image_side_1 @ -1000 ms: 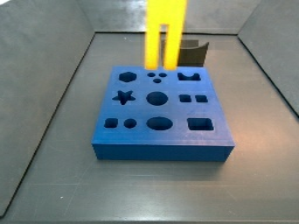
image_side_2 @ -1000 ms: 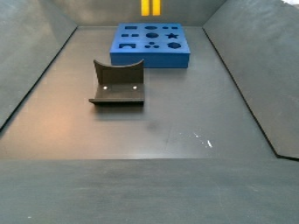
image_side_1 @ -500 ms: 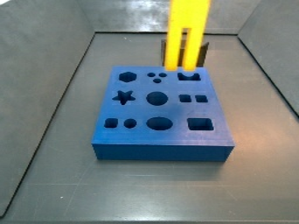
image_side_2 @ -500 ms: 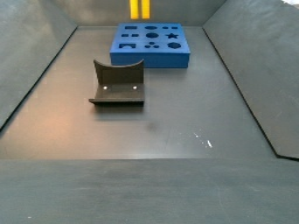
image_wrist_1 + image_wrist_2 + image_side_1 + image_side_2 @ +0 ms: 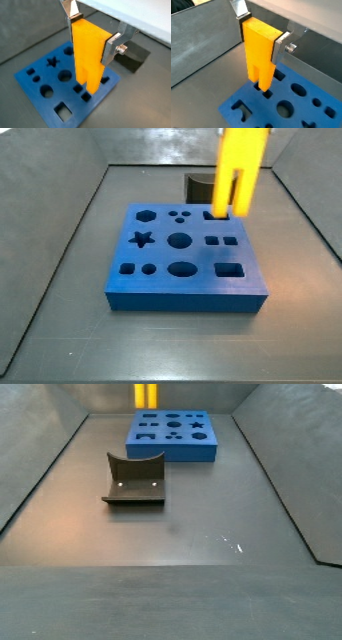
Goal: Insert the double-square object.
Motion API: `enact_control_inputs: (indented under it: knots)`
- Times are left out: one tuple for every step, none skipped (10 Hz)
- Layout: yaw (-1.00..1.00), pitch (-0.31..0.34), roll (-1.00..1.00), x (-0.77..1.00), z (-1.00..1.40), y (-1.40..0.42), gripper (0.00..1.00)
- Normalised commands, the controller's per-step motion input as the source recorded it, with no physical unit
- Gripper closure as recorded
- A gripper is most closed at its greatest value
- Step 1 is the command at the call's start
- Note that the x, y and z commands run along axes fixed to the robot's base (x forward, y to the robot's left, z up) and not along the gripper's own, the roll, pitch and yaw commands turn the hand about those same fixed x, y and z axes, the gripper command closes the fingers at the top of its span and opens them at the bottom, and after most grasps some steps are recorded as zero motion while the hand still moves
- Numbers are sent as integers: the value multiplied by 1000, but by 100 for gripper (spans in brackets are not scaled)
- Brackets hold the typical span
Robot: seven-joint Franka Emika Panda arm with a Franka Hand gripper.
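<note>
The gripper hangs over the blue block, jaws pinching the double-square object by its slab, prongs pointing down, tips above the block's pair of square holes.

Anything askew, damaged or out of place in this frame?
Nothing stands out. The claw holds the yellow piece upright above the blue block, prongs down over its holes. The grey block sits apart on the floor, intact.
</note>
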Motion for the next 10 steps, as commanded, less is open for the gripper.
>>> enact_control_inputs:
  knots:
    - [0, 0, 220, 0, -423, -131, 100]
    - [0, 57, 263, -143, -246, -203, 100]
    - [111, 130, 287, 180, -200, -237, 100]
    - [163, 190, 279, 140, -80, -157, 100]
    - [11, 193, 160, -34, -40, -106, 100]
    - [0, 189, 71, -69, -26, -6, 100]
    - [31, 231, 31, -97, -14, 0, 100]
    - [49, 321, 0, 0, -71, 0, 100]
    - [46, 293, -21, 0, -60, 0, 100]
    - [111, 167, -131, 0, -80, 0, 100]
